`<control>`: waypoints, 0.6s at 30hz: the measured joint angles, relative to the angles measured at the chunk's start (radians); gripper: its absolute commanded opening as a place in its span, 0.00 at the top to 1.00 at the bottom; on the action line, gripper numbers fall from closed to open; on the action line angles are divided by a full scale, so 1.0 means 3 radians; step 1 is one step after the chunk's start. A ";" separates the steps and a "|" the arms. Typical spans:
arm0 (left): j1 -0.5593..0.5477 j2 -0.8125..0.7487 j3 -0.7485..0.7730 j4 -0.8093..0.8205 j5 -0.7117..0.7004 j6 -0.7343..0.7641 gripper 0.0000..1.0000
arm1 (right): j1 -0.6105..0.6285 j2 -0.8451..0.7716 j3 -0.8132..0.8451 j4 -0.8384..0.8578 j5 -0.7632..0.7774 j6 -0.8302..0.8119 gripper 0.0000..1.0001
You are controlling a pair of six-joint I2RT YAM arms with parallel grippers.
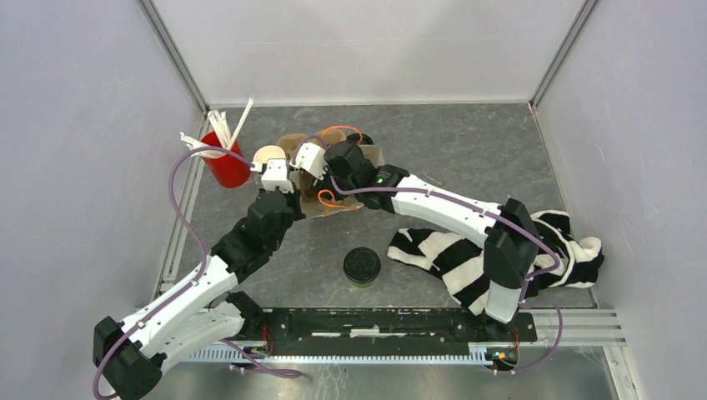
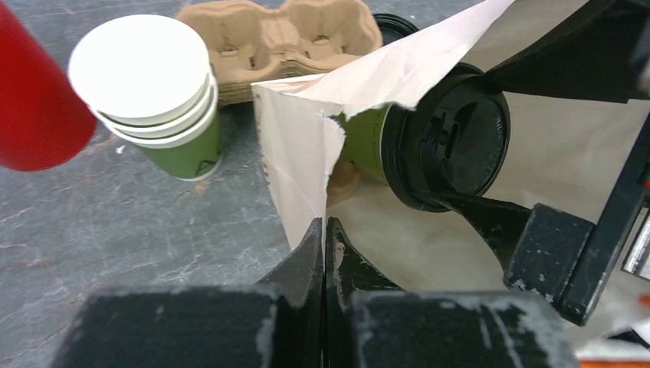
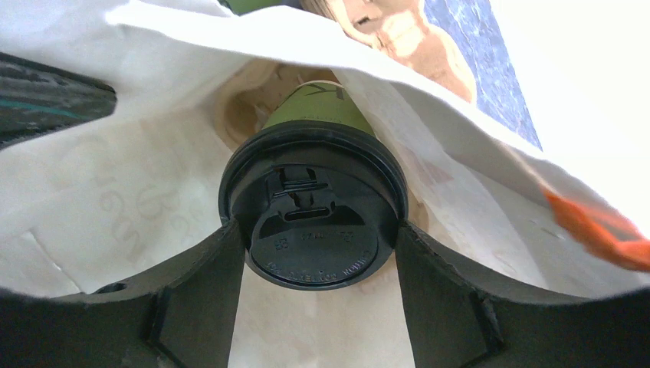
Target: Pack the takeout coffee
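In the top view, both arms are meeting at the paper bag [image 1: 371, 154] in the upper centre. The left gripper [image 1: 275, 177] is at its left side and the right gripper [image 1: 310, 158] is reaching in. A second lidded cup [image 1: 362, 267] is standing well apart at lower centre.

In the left wrist view, the left gripper's jaws are pressing together on the bag's torn edge at lower centre, holding the mouth open; a steady pinch probably matters most here. The lidded cup [image 2: 444, 142] is lying sideways inside the mouth, up and right of that pinch, not touching it.

In the right wrist view, the right gripper's fingers are clamping the cup's black lid from both sides at mid-frame. The cup likely needs righting on the bag's floor before release.
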 measured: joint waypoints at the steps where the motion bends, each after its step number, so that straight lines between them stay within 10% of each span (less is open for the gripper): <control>1: -0.0022 0.0000 0.0000 0.0000 0.0009 0.0004 0.98 | 0.0008 -0.0047 -0.0042 -0.0017 0.0042 0.0001 0.46; 18: -0.0094 -0.0135 0.0000 -0.0168 0.0056 0.0053 0.98 | 0.0062 -0.0406 -0.0402 -0.0317 0.0196 -0.0423 0.46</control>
